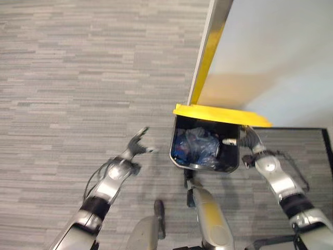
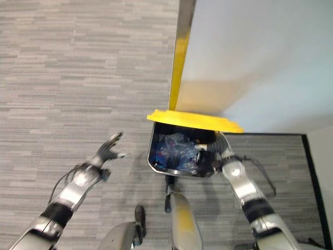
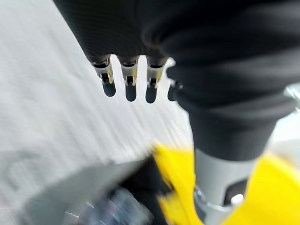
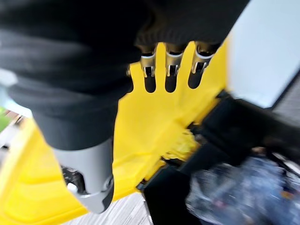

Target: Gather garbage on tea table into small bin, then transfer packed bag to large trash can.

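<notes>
No writing can be read on anything here. Low in the frame the left hand (image 1: 136, 146) hovers over the carpet (image 1: 78, 78) at lower left of centre, fingers spread and nearly straight, thumb out to the side, holding nothing; its wrist view shows the fingertips (image 3: 130, 91) in a loose row with blurred floor, the yellow lid and part of the bin past them. At lower right the right hand (image 1: 248, 139) reaches to the right rim of the bin (image 1: 179, 156), just under the lid; in its wrist view the fingers (image 4: 169, 75) hang straight in front of the yellow lid (image 4: 154, 126), gripping nothing, though whether they touch it is unclear.

The bin sits mid-frame, black-walled, its mouth open toward the camera. The lid (image 1: 221, 114) stands raised along the bin's far edge, its long axis running left to right, dipping slightly to the right. Inside lies the bag (image 1: 196, 146), blue and crumpled, filling the left and middle of the bin.

The floor is grey carpet with fine horizontal streaks. Beyond the bin a pale wall (image 1: 281, 52) fills the upper right, with a yellow-lit corner edge (image 1: 208, 52) running up from the lid. The same carpet, edged by black skirting, lies at the right edge
</notes>
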`<state>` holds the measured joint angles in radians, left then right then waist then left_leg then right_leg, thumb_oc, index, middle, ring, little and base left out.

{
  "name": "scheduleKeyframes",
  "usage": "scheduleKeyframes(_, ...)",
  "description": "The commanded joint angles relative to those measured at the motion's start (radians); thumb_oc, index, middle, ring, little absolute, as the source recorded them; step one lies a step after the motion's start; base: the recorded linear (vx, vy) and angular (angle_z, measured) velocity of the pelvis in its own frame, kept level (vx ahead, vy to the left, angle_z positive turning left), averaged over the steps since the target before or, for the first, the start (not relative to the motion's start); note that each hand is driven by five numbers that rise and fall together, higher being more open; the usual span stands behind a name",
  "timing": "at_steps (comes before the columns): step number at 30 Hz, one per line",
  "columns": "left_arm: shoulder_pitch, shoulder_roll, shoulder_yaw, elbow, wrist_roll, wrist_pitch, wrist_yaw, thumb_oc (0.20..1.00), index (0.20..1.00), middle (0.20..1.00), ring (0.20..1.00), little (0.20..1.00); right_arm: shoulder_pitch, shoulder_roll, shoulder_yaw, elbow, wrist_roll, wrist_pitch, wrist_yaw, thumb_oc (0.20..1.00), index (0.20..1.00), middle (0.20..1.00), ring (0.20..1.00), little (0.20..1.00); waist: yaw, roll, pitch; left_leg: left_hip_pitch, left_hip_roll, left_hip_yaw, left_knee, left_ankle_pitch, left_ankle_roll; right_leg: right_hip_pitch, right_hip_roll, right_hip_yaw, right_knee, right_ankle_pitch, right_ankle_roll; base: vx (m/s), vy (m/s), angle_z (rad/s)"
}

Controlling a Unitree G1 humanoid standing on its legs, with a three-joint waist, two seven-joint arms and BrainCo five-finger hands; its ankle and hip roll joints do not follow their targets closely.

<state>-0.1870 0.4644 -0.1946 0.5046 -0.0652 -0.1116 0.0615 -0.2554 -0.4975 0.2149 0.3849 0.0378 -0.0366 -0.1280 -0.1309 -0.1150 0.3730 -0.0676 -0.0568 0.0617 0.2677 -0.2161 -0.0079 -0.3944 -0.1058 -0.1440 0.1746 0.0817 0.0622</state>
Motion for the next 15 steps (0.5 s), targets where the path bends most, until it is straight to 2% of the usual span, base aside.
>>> scheduleKeyframes(1,0.028,0.030,0.029,-0.033,-0.075,-0.038,-0.027,1.000,1.000,1.000,1.000,1.000,-0.028,0.011,-0.009,-0.005,-0.014,-0.033,0.031,1.000,1.000,1.000,1.000,1.000,0.020,-0.014,-0.032,0.090,-0.103,0.032,0.041,-0.158,0.042,-0.034,-0.077,-0.101,-0.184,0.209,0.155,-0.13,0.073,-0.13)
scheduleKeyframes(3,0.154,0.033,0.141,-0.037,-0.093,-0.026,-0.039,1.000,1.000,1.000,1.000,1.000,0.067,0.020,-0.072,-0.003,-0.012,-0.027,0.057,1.000,1.000,1.000,1.000,1.000,0.034,-0.011,-0.056,0.128,-0.104,0.030,-0.019,-0.121,0.054,-0.021,-0.077,-0.106,-0.156,0.216,0.171,-0.07,0.073,-0.13)
scheduleKeyframes(4,0.170,0.030,0.159,-0.032,-0.101,-0.023,-0.039,1.000,1.000,1.000,1.000,1.000,0.089,0.027,-0.086,0.003,-0.013,-0.024,0.066,1.000,1.000,1.000,1.000,1.000,0.031,-0.011,-0.056,0.137,-0.105,0.028,-0.036,-0.111,0.060,-0.025,-0.076,-0.096,-0.138,0.240,0.180,-0.09,0.080,-0.10)
scheduleKeyframes(5,0.189,0.024,0.180,-0.024,-0.106,-0.020,-0.037,1.000,1.000,1.000,1.000,1.000,0.105,0.031,-0.095,0.008,-0.014,-0.019,0.070,1.000,1.000,1.000,1.000,1.000,0.035,-0.002,-0.052,0.139,-0.095,0.025,-0.049,-0.093,0.062,-0.025,-0.065,-0.090,-0.103,0.233,0.186,-0.16,0.050,-0.29)
scheduleKeyframes(6,0.211,0.018,0.197,-0.015,-0.108,-0.014,-0.036,1.000,1.000,1.000,1.000,1.000,0.128,0.040,-0.110,0.017,-0.001,-0.019,0.072,1.000,1.000,1.000,1.000,1.000,0.037,-0.001,-0.053,0.128,-0.094,0.025,-0.068,-0.061,0.067,-0.020,-0.066,-0.082,-0.062,0.206,0.183,-0.31,0.068,-0.48)
scheduleKeyframes(7,0.235,0.014,0.213,-0.009,-0.114,-0.009,-0.036,1.000,1.000,1.000,1.000,1.000,0.163,0.051,-0.133,0.025,0.004,-0.022,0.071,1.000,1.000,1.000,1.000,1.000,0.045,0.018,-0.059,0.104,-0.079,0.026,-0.095,-0.022,0.070,-0.005,-0.057,-0.048,0.046,0.127,0.151,-0.30,0.054,-0.42)
scheduleKeyframes(10,0.261,0.012,0.234,-0.006,-0.117,0.000,-0.038,1.000,1.000,1.000,1.000,1.000,0.211,0.064,-0.162,0.034,0.015,-0.026,0.072,1.000,1.000,1.000,1.000,1.000,0.065,0.054,-0.079,0.080,-0.036,0.030,-0.142,0.027,0.070,0.019,-0.029,0.015,0.241,-0.004,0.108,-0.19,0.011,-0.05)
scheduleKeyframes(11,0.270,0.012,0.242,-0.001,-0.116,0.005,-0.037,1.000,1.000,1.000,1.000,1.000,0.220,0.067,-0.167,0.040,0.015,-0.025,0.073,1.000,1.000,1.000,1.000,1.000,0.071,0.058,-0.086,0.075,-0.025,0.033,-0.155,0.036,0.068,0.031,-0.027,0.033,0.283,-0.027,0.101,-0.10,-0.069,-0.10)
scheduleKeyframes(12,0.274,0.014,0.250,0.010,-0.111,0.009,-0.027,1.000,1.000,1.000,1.000,1.000,0.232,0.074,-0.170,0.048,0.022,-0.028,0.068,1.000,1.000,1.000,1.000,1.000,0.080,0.055,-0.093,0.066,-0.014,0.041,-0.156,0.045,0.060,0.066,-0.034,0.045,0.277,-0.032,0.104,-0.01,-0.150,-0.17)
scheduleKeyframes(14,0.277,0.013,0.241,0.006,-0.119,0.009,-0.030,1.000,1.000,1.000,1.000,1.000,0.257,0.085,-0.184,0.054,0.028,-0.024,0.070,1.000,1.000,1.000,1.000,1.000,0.089,0.026,-0.119,0.050,-0.018,0.024,-0.163,0.060,0.039,0.187,0.000,0.065,0.105,-0.102,0.089,0.05,-0.217,-0.23)
scheduleKeyframes(15,0.288,0.014,0.251,0.010,-0.121,0.008,-0.028,1.000,1.000,1.000,1.000,1.000,0.259,0.084,-0.185,0.063,0.029,-0.021,0.070,1.000,1.000,1.000,1.000,1.000,0.093,0.015,-0.136,0.043,-0.010,0.037,-0.167,0.067,0.032,0.201,0.007,0.061,0.049,-0.105,0.085,0.04,-0.174,-0.09)
